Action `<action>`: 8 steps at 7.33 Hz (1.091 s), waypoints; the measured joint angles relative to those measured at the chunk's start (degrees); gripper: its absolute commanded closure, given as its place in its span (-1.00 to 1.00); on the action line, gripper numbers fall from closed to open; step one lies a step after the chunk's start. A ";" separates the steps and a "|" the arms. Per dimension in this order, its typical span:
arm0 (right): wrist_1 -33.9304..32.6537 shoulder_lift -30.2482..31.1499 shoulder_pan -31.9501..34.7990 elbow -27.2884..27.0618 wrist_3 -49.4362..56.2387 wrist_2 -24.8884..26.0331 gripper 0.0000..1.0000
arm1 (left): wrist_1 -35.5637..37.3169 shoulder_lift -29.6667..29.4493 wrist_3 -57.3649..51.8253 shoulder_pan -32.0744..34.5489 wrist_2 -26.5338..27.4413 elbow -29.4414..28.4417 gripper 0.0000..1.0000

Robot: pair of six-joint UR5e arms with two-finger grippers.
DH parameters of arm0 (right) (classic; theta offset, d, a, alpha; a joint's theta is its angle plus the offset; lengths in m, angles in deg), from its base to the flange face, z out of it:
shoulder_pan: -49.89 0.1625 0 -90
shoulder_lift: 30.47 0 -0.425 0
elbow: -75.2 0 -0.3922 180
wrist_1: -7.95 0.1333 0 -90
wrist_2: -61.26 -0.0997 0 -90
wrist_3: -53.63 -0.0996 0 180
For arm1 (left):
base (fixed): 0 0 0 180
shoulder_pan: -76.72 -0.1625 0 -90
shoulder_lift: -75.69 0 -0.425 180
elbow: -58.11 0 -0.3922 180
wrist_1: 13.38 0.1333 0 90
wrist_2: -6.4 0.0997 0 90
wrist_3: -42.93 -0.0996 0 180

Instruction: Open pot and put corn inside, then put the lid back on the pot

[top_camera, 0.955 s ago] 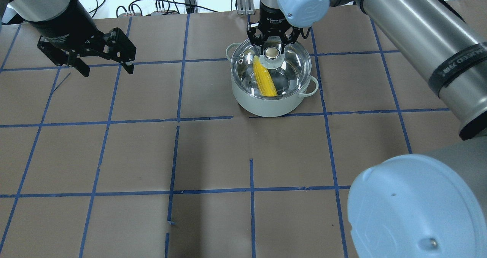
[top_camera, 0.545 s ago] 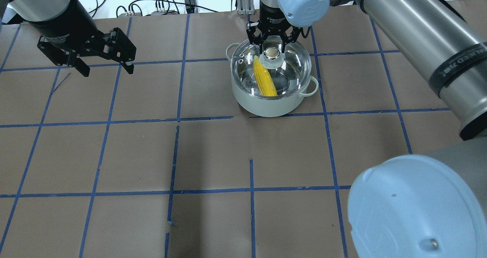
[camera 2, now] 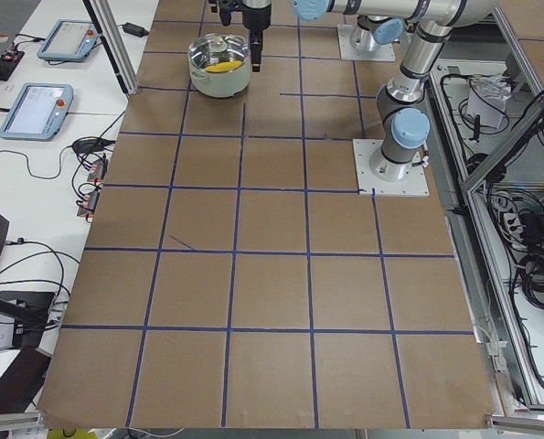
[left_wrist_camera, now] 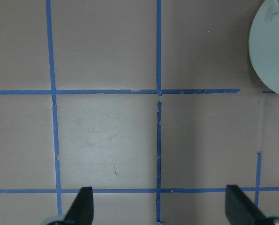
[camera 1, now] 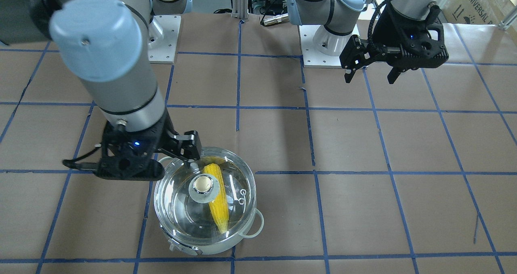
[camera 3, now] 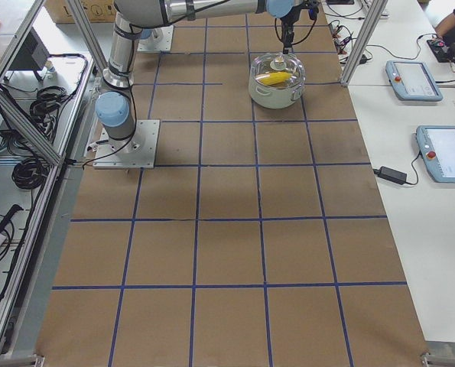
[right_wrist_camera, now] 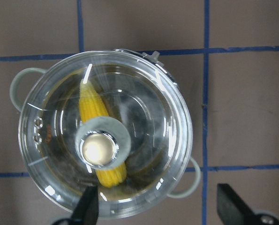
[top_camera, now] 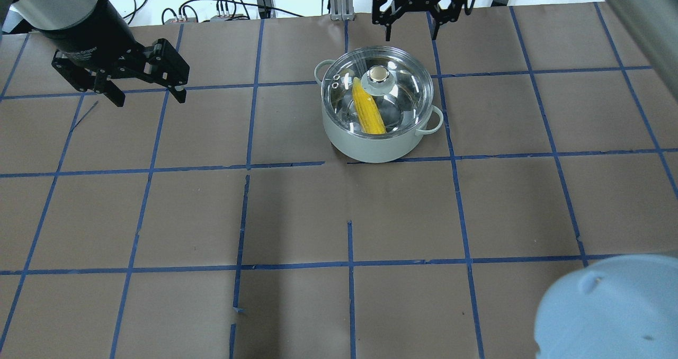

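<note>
**Corn in the pot, lid on, both pincers spread and empty**

Overhead view: the pot (top_camera: 371, 147) stands on the far middle of the brown surface (top_camera: 296, 216). The glass lid (top_camera: 408, 94) sits on its rim with the knob (top_camera: 377, 73) on top. The corn (top_camera: 368, 113) lies inside on a slant, one end under the knob. The right pincer (top_camera: 410, 29) hangs beyond the pot's far side, fingers spread, touching nothing. The left pincer (top_camera: 151, 98) hangs at the far left, well apart from the pot, also spread and empty.

Front-facing view: the right pincer hangs raised above the pot, off to one side of the knob. One black finger shows above the lid's edge; the other is hidden. Two small vent holes (camera 1: 242, 196) sit in the glass beside the corn. The left pincer hangs wide open near its arm's base.

Left side view: the pot is small at the far end, with yellow showing through the lid. A dark finger hangs beside it.

Right side view: the lidded pot stands far along the surface, the corn visible within.

Left wrist view: two fingertips at the bottom edge stand wide apart over bare surface crossed by blue tape lines (left_wrist_camera: 158, 140). A slice of the pot shows at the top right corner.

Right wrist view: the camera looks straight down on the lid. The knob is near the middle and the corn runs beneath it. The fingertips at the bottom edge are spread, with no grip on the knob.
</note>
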 measured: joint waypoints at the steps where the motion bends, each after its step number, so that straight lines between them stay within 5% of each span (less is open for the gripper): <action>1: 1.72 3.17 -3.33 -2.06 3.81 -0.06 -1.00 | -0.02 0.02 0.02 0.00 0.06 0.00 -0.99; 5: -1.06 14.66 -8.50 -17.58 8.32 -0.26 -1.00 | -0.43 0.05 0.06 0.07 0.90 -0.42 -0.99; 8: -4.49 15.45 -8.20 -19.01 8.97 -0.63 -1.00 | -0.86 0.04 -0.01 0.08 1.11 -0.41 -0.99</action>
